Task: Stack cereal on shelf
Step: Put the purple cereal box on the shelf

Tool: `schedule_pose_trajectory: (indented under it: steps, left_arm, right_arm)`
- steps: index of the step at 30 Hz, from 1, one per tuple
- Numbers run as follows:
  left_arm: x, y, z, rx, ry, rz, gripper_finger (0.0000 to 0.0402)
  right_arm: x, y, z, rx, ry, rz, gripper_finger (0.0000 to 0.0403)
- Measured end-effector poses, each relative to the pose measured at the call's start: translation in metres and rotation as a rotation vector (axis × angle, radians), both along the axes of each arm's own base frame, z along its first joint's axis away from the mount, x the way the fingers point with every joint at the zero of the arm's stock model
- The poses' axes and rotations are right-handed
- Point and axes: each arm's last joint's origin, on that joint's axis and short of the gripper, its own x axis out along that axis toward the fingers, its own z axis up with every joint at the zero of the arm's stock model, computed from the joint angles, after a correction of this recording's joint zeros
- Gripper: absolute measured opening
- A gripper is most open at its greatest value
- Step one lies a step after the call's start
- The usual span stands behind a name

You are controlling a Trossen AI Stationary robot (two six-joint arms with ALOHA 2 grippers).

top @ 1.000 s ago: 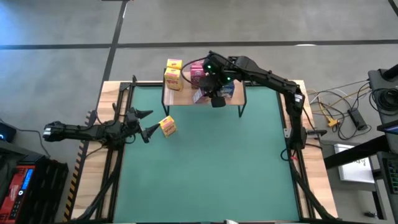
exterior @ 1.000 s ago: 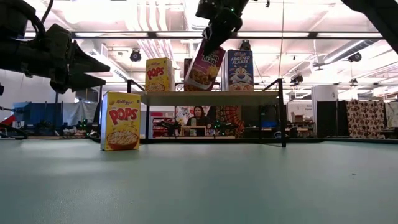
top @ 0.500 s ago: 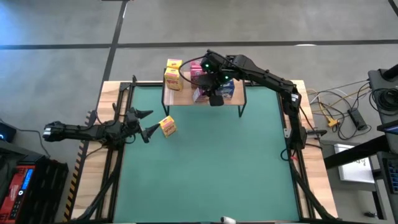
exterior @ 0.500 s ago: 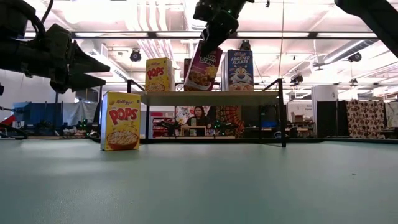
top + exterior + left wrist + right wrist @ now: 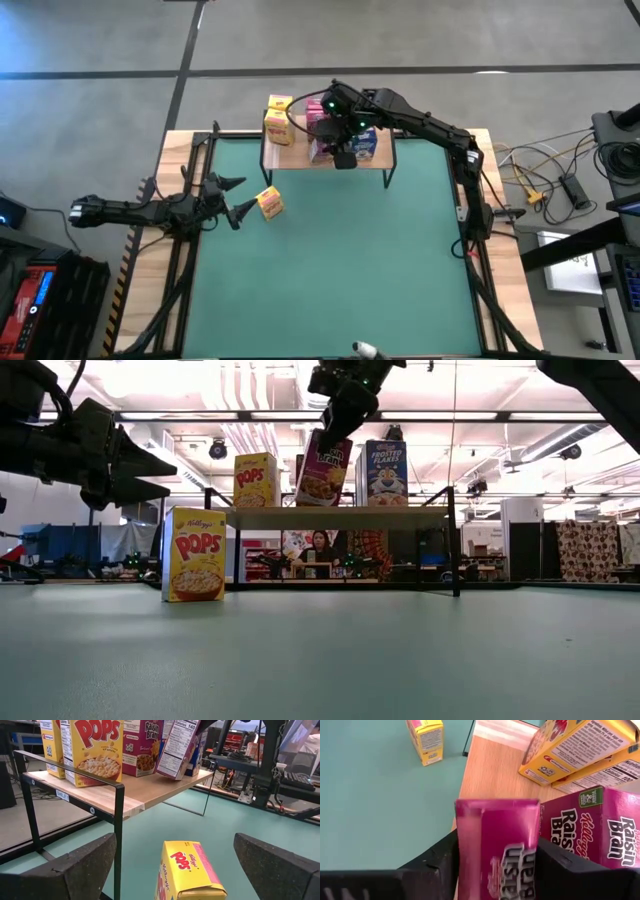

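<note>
Grey concrete floor (image 5: pixel 420 35) crossed by dark seams; bright ceiling lights (image 5: pixel 200 380) over a wide hall; patterned curtains (image 5: pixel 590 550) on one side; a person (image 5: pixel 320 547) seated at cluttered benches; loose cables (image 5: pixel 545 175) beside the table.

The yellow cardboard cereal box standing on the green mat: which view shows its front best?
The low view: the yellow cardboard cereal box faces it squarely. The high view shows mainly its top, the left wrist view its top and side, the right wrist view one end.
</note>
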Motion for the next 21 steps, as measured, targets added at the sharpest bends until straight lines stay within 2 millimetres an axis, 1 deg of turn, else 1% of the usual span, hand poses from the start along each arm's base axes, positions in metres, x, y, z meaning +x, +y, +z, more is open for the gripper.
schedule_pose_trajectory:
  steps: [14, 21]
  left_arm:
    - [0.0000, 0.0000, 0.0000, 0.000, 0.000, 0.000, 0.0387]
    - [0.0000, 0.0000, 0.0000, 0.000, 0.000, 0.000, 0.0387]
  right_arm:
    - [0.0010, -0.0015, 0.0034, 0.002, -0.029, -0.021, 0.0280]
    - [-0.0008, -0.0036, 0.0035, 0.051, -0.031, -0.088, 0.0318]
